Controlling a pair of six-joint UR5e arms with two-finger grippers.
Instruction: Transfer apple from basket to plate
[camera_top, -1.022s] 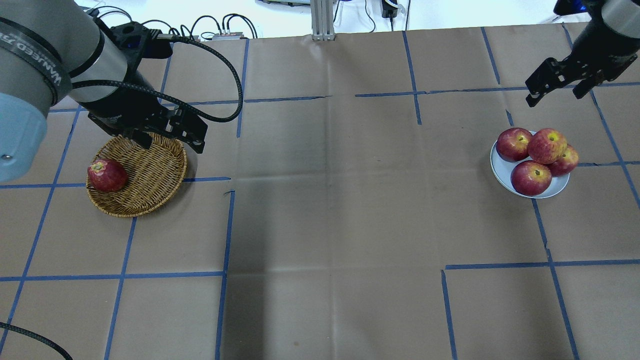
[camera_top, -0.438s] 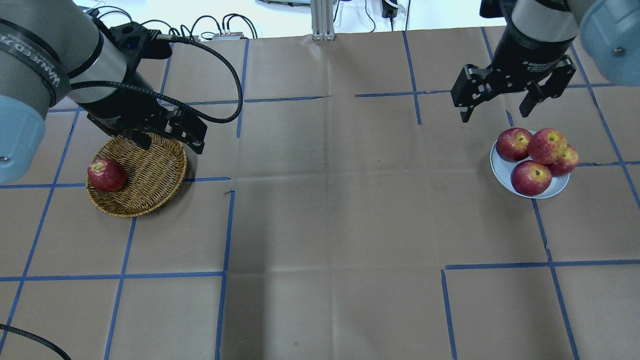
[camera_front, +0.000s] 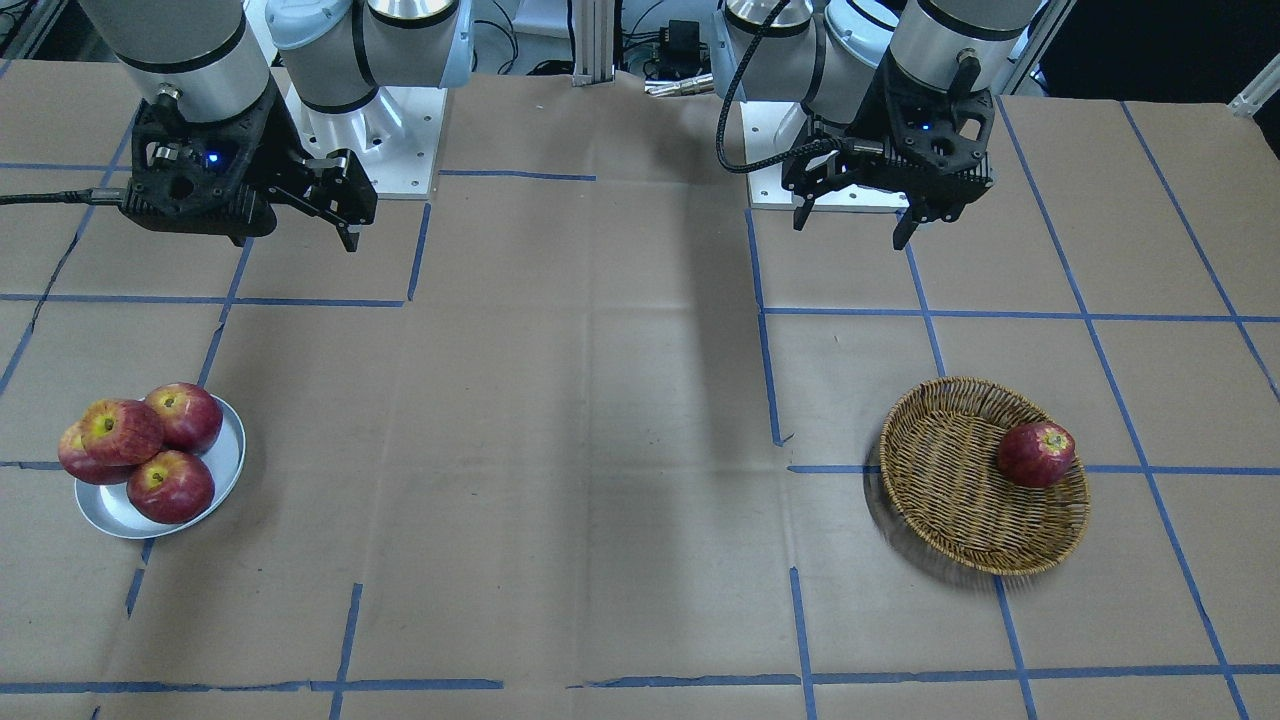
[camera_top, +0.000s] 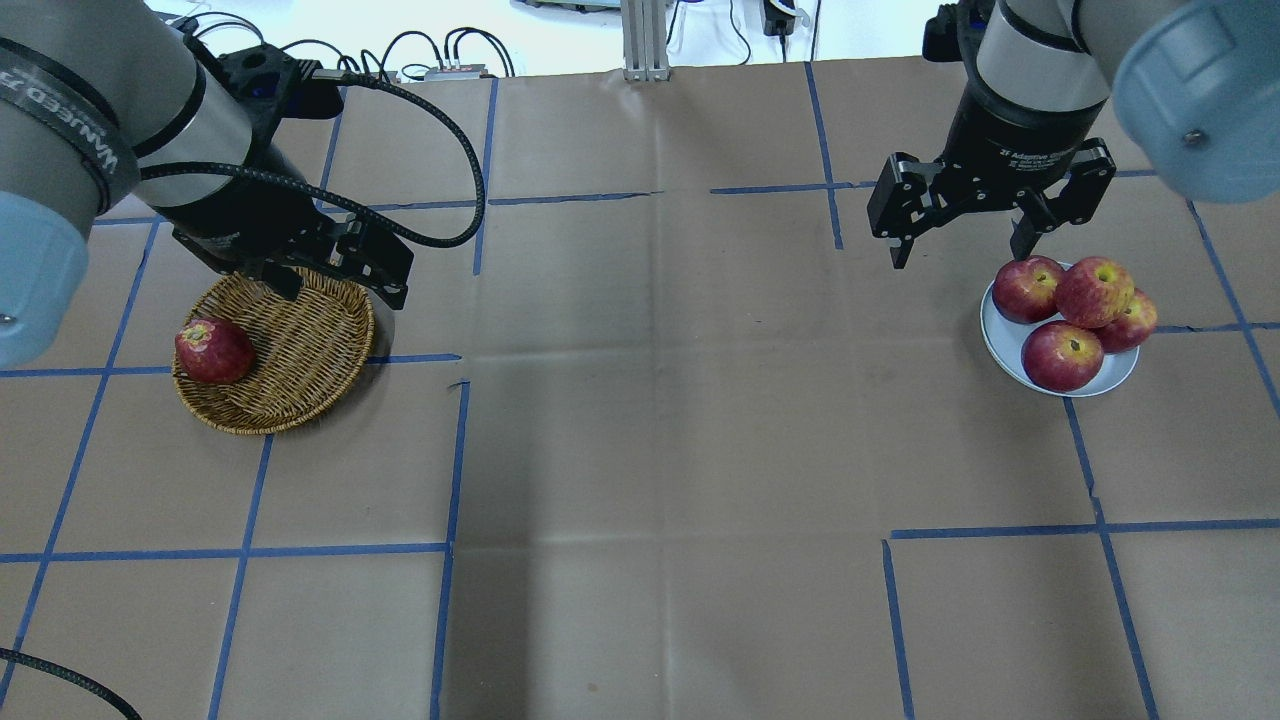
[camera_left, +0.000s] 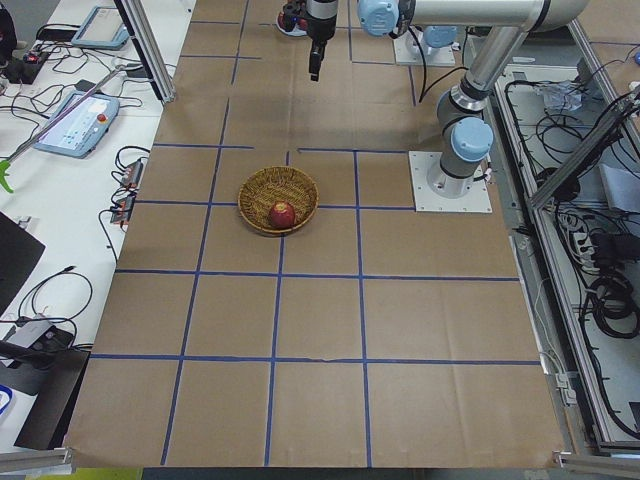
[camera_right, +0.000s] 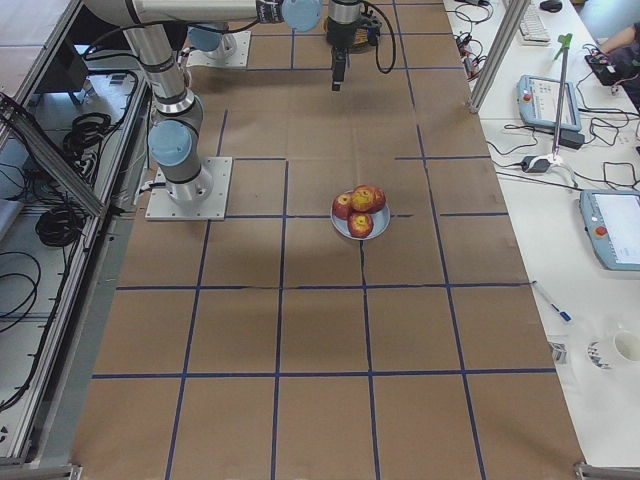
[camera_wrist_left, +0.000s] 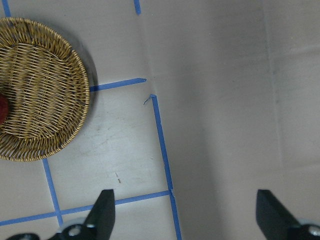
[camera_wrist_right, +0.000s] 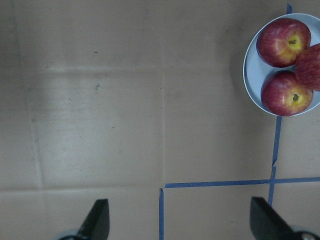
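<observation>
The lighter, yellow-streaked apple (camera_top: 1095, 290) lies on top of three darker red apples on the silver-grey plate (camera_top: 1000, 340); it also shows in the front view (camera_front: 122, 430). The wicker basket (camera_top: 300, 350) holds one dark red apple (camera_top: 213, 350) at its left side. My left gripper (camera_top: 340, 288) is open and empty, raised over the basket's back right rim. My right gripper (camera_top: 958, 250) is open and empty, raised just back-left of the plate. The right wrist view shows the plate (camera_wrist_right: 250, 75) at its top right, the left wrist view shows the basket (camera_wrist_left: 45, 85) at its top left.
Brown paper with blue tape lines (camera_top: 450, 450) covers the table. A black cable (camera_top: 450, 130) loops from the left wrist. An aluminium post (camera_top: 645, 40) stands at the table's back edge. The arm bases (camera_front: 380, 130) sit at the robot's side.
My right gripper has swung in from the far back right to the left and hangs back-left of the plate, still open. The left gripper, the basket and the apples have not moved.
</observation>
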